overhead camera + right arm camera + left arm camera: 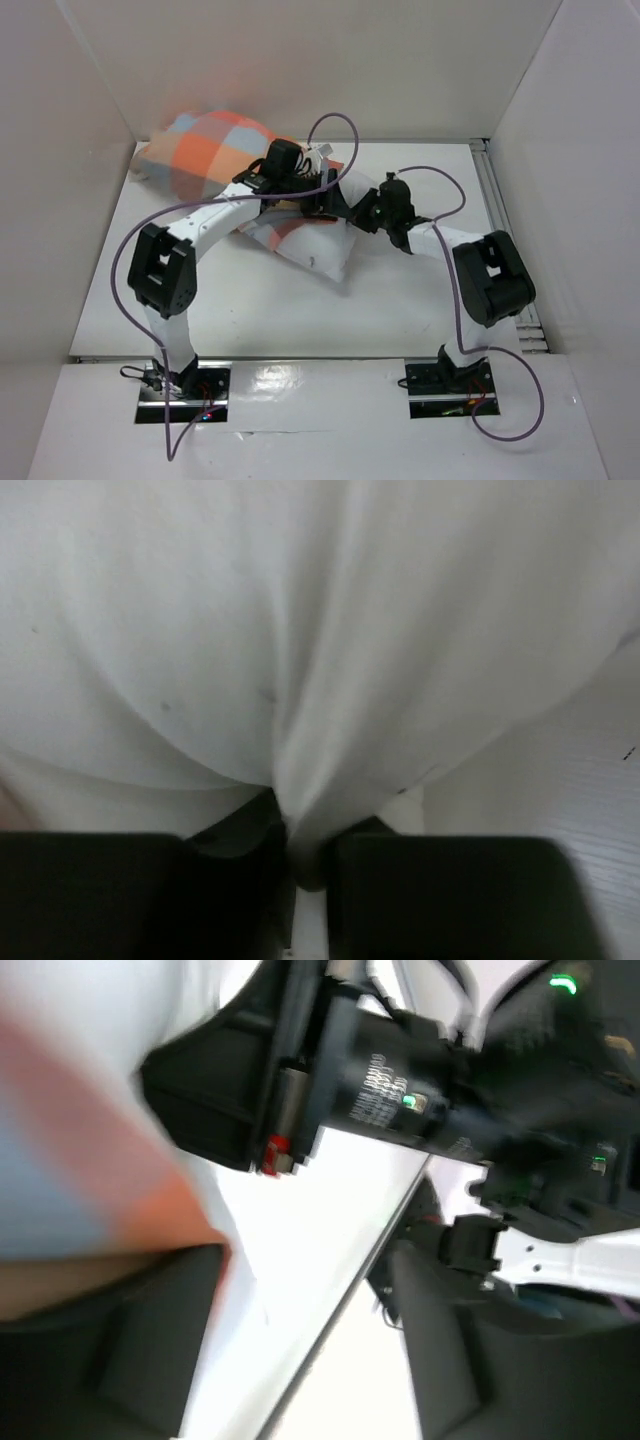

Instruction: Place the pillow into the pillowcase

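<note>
The pillowcase [205, 150] wears big checks of orange, grey, light blue and cream. Beside the pillowcase, the pillow [318, 255] is plain white. The arms [205, 222] reaching there are white and black, trailing purple cables [334, 115].

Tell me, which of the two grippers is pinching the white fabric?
The right gripper: it is shut on a fold of the white pillow. The left gripper is open and holds nothing.
</note>
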Tool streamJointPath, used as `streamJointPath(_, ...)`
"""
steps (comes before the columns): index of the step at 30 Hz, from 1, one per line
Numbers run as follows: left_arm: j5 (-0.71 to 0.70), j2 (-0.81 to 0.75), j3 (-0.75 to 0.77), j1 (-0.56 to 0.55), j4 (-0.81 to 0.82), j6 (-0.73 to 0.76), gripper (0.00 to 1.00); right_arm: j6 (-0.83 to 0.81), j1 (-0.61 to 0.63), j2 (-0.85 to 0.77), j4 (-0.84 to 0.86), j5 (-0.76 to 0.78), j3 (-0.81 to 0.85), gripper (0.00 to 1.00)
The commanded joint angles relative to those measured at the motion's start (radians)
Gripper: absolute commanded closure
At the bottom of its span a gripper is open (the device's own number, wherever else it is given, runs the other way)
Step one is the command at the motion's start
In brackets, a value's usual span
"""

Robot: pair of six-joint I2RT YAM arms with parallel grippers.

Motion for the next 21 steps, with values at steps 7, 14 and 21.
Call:
streamJointPath(7, -0.643, -0.4, 0.015, -0.042, -0.209, 0.28, 0.0, -0.218, 0.002, -0.325, -0.158, 0.063, 0.026, 0.0)
streamJointPath(14, -0.913, -0.701, -0.587, -0.042, -0.033, 0.091, 0.02, -0.301, 0.002, -0.509, -0.386, 0.15, -0.022, 0.0)
streamJointPath(21, -0.954, -0.884, -0.987, -0.097, 0.279, -0.018, 0.03, -0.31, 0.002, -0.52, -0.349, 0.009, -0.106, 0.0)
